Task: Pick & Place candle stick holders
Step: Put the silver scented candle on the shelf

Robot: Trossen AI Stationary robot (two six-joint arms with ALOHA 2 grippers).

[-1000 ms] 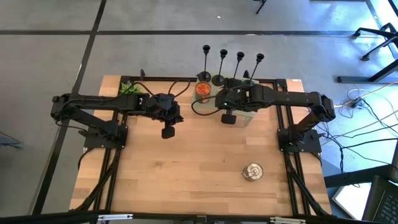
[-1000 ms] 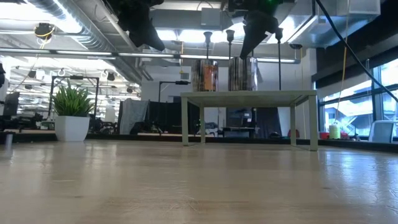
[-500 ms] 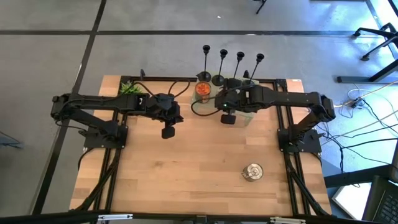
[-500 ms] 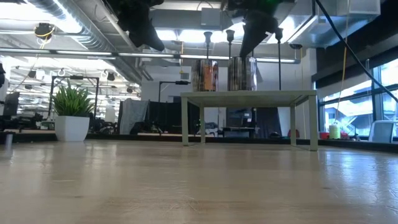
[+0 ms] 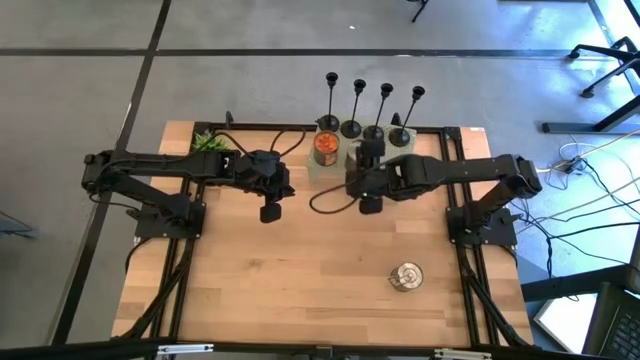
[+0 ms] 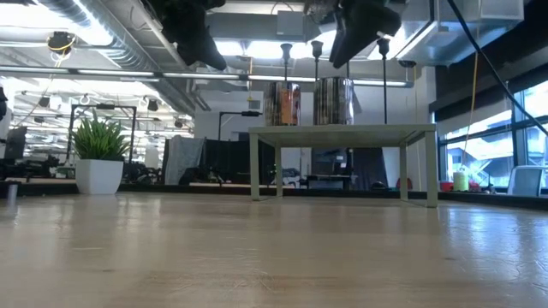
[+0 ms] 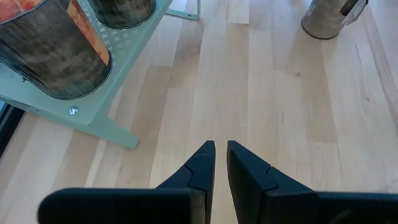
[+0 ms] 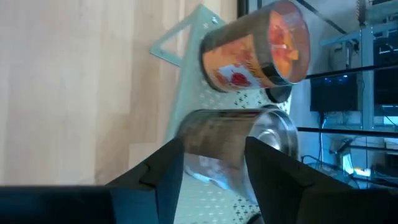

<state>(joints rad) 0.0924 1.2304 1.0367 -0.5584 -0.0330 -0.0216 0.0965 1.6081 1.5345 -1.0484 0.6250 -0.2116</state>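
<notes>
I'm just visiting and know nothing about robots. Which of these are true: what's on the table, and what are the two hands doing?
1. Four black candlestick holders stand in a row at the table's far edge. True.
2. The right hand holds a candlestick holder. False: it is open and empty, facing the clear jar.
3. An orange jar and the clear jar share a small green stand. True.
4. The left hand grips the silver tin. False: the tin sits alone; that hand hovers empty over bare wood.
</notes>
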